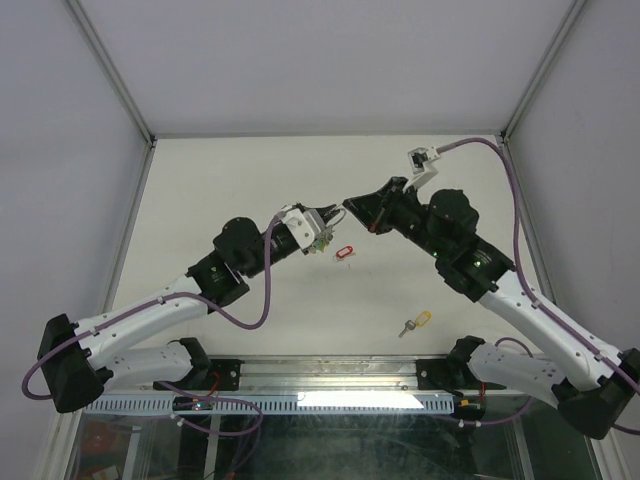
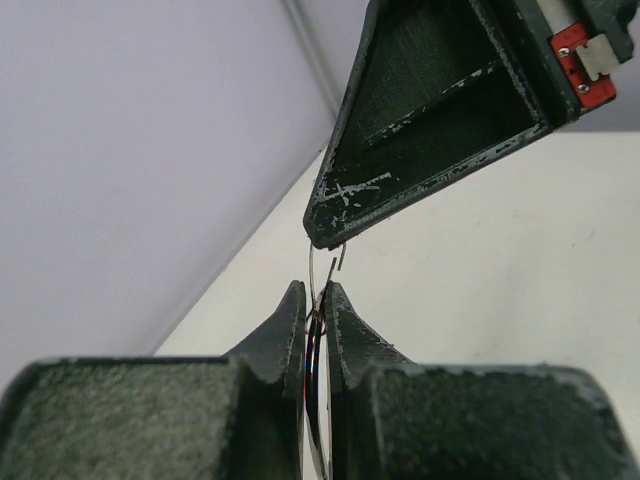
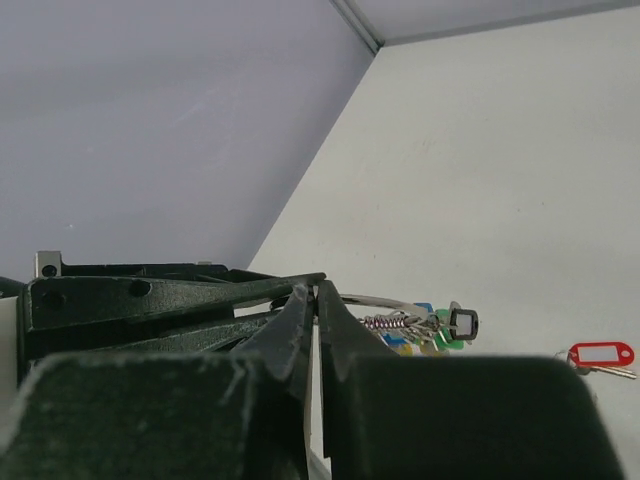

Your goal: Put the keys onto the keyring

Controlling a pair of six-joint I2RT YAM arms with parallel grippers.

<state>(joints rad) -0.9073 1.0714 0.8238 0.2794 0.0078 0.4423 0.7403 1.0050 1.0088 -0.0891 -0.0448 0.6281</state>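
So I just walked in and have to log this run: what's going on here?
Both arms meet above the table. The left gripper is shut on the keyring, which carries several coloured keys. The right gripper is shut at the ring's upper wire, apparently pinching it. A red-tagged key and a yellow-tagged key lie on the table, not yet threaded.

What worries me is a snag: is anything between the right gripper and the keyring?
Nothing visible. The right gripper is shut with its tips right at the wire of the keyring, apparently pinching it, while the left gripper clamps the same ring. The keys on it hang clear of that spot.
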